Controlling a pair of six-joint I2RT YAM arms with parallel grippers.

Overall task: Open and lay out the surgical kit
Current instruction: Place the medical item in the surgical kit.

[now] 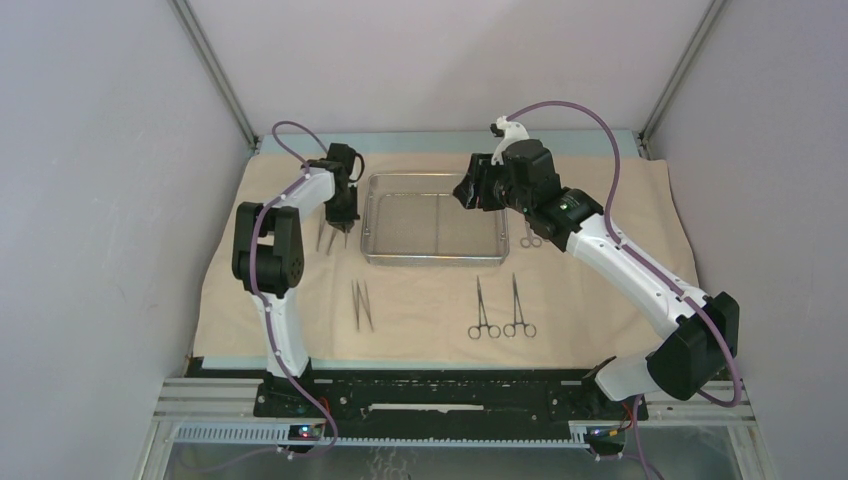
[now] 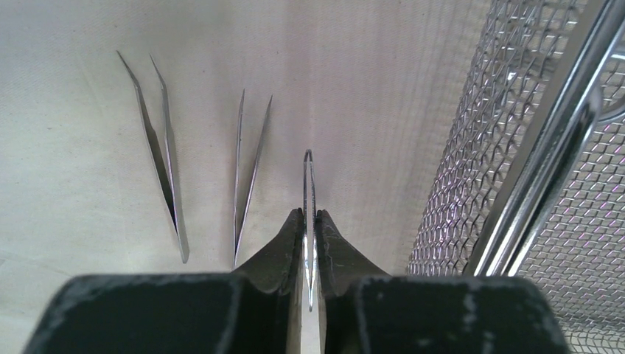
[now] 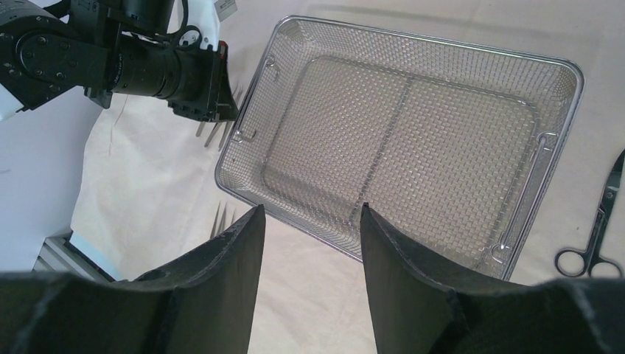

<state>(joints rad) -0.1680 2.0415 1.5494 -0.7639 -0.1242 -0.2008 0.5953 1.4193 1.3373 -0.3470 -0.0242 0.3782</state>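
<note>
While the left pincer is closed on a slim pair of tweezers, the step in hand seems to be to lay this instrument on the beige cloth, at the left of the steel tray. To do it well, I think the pincer should go low until the tweezers rest almost flat, then open only a little and rise straight up, so that the thin tips do not spring or roll. The new pair should end parallel to its neighbours but apart from them, and away from the tray's mesh wall, which stands just beside it on the right.

Nearest to the arm bases lie two pairs of tweezers. To the right of them lie the left forceps and the right forceps, side by side with their rings toward the bases. Farther, just left of the held pair, the outer tweezers and the inner tweezers lie on the cloth. The held pair sticks out forward between the fingers. I cannot tell whether it touches the cloth. Beyond, the tray shows only bare mesh, and a pair of scissors lies at its right side. The right pincer hovers over the far right part of the tray with its jaws apart, holding nothing.
</note>
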